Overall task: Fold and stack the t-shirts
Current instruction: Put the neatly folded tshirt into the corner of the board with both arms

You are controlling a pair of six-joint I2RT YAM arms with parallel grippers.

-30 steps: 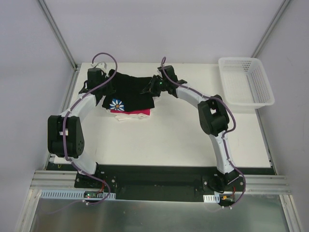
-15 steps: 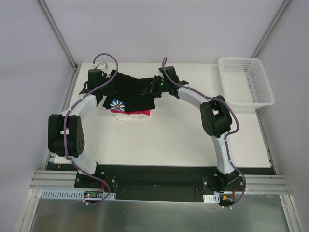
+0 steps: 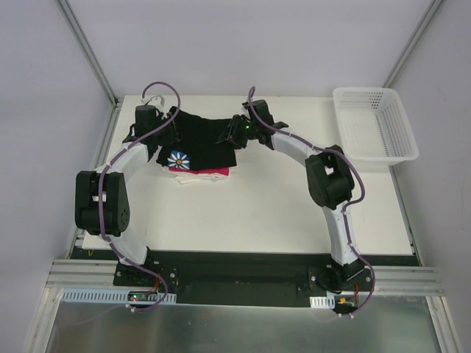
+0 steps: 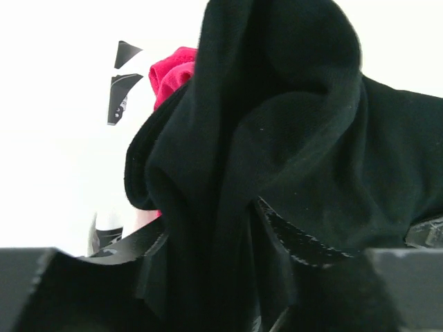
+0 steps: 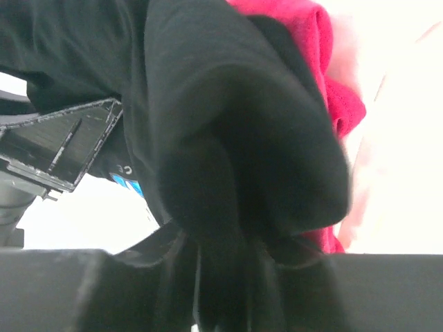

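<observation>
A black t-shirt (image 3: 200, 136) with a white daisy print (image 3: 178, 159) lies on top of a pile at the table's far left. Under it are a magenta t-shirt (image 3: 212, 171) and a white one (image 3: 193, 179). My left gripper (image 3: 171, 125) is at the black shirt's far left corner, my right gripper (image 3: 225, 137) at its right edge. In the left wrist view, a thick black fold (image 4: 291, 138) fills the gap in my left gripper (image 4: 208, 238), with magenta cloth (image 4: 169, 72) behind. In the right wrist view, my right gripper (image 5: 228, 259) pinches a black bunch (image 5: 228, 104) beside magenta cloth (image 5: 329, 90).
A white mesh basket (image 3: 377, 151) stands at the far right corner of the table. The white tabletop (image 3: 280, 213) stretches between the pile and the arm bases. Metal frame posts rise at the table's far corners.
Both arms stay almost where they were at the far edge of the pile. The black shirt's outline has barely shifted.
</observation>
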